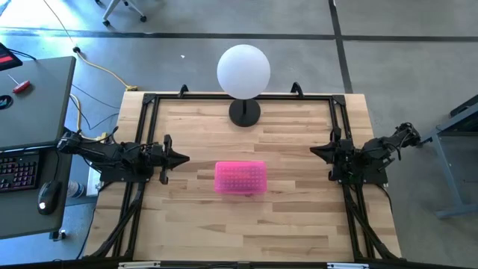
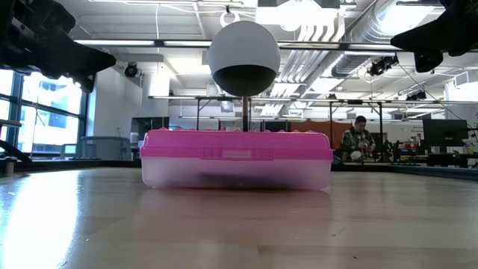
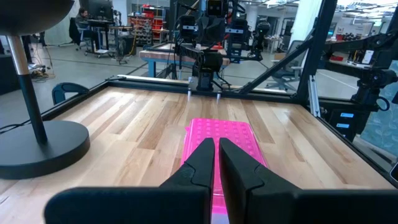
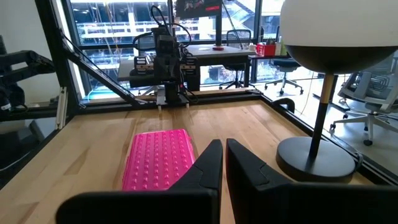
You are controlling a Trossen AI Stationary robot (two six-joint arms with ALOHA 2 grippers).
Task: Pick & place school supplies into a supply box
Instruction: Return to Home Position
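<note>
The supply box [image 1: 240,178] sits near the table's middle, its clear body flat on the wood and its pink textured lid shut; it also shows in the low view [image 2: 236,158] and both wrist views [image 3: 221,140] [image 4: 157,157]. No pens, pencils or scissors show anywhere. My left gripper [image 1: 183,158] waits slightly open by the table's left edge, above the wood, pointing toward the box. My right gripper [image 1: 314,150] waits shut by the right edge, also pointing at the box. Neither touches anything.
A white globe lamp [image 1: 243,72] on a round black base [image 1: 244,113] stands at the table's far middle, behind the box. A black frame rail [image 1: 149,127] runs along the table's sides. Bare wood lies in front of the box [image 1: 246,232]. A person [image 2: 359,140] sits far behind.
</note>
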